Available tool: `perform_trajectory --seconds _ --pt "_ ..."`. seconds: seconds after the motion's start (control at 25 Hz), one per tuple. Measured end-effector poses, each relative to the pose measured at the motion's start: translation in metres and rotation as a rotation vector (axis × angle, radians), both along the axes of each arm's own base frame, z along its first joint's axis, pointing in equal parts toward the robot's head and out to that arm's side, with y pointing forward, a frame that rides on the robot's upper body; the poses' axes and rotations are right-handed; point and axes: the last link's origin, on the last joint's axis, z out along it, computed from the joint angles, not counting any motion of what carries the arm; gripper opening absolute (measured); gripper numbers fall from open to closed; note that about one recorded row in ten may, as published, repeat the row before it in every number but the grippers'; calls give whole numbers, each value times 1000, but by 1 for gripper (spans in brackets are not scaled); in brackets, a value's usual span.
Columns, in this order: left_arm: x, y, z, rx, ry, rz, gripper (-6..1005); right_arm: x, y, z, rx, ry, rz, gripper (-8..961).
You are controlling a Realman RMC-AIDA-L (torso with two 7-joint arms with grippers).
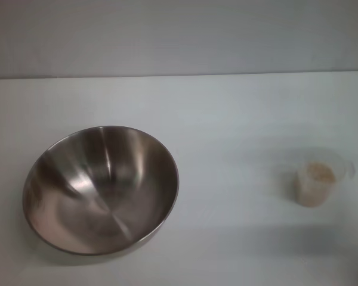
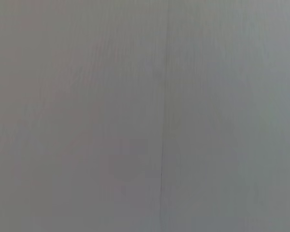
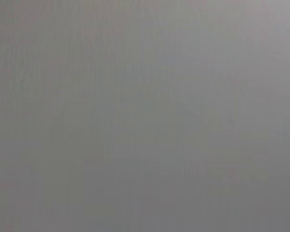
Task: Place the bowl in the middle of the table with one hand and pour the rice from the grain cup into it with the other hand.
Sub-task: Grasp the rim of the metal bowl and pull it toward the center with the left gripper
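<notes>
The stainless-steel bowl (image 1: 101, 189) sat tilted on the left part of the white table (image 1: 227, 113), its brushed inside bare. Well apart on the right stood the clear grain cup (image 1: 318, 177), upright and holding the rice (image 1: 318, 174) — neither touched by anything. Neither gripper appeared in any view — both wrist views showed only a plain grey surface.

bg: plain grey wall (image 1: 179, 36) behind far edge | wrist views: blank grey, 1 w/ thin seam (image 2: 163, 159)

Steel bowl (image 1: 101, 190) tilted, empty, table (image 1: 227, 113) left, grain cup (image 1: 318, 177) w/ rice (image 1: 317, 174) upright, well apart at right
</notes>
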Motion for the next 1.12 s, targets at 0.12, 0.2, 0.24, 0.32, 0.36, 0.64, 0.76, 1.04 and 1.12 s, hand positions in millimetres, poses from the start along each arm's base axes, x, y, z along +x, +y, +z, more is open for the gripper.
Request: perform_trajectory --seconds 0.12,0.2,0.24,0.32,0.36,0.64,0.76,1.04,1.12 --pt "0 0 0 1 -1 1 861 0 0 0 0 0 0 636" --pt "0 0 0 1 -1 1 861 0 0 0 0 0 0 636" --pt "0 0 0 1 -1 0 861 0 0 0 0 0 0 636" --pt "0 0 0 1 -1 0 862 0 0 0 0 0 0 636" --pt "0 0 0 1 -1 0 862 0 0 0 0 0 0 635" --pt "4 4 0 -5 -10 -3 861 1 0 0 -2 -1 -3 635" --pt "7 16 2 -44 -35 40 861 0 0 0 0 -1 -1 635" --pt "28 49 25 -132 -54 190 862 1 0 2 8 1 -6 634" --pt "38 53 32 -166 -61 208 862 1 0 1 7 1 -7 634"
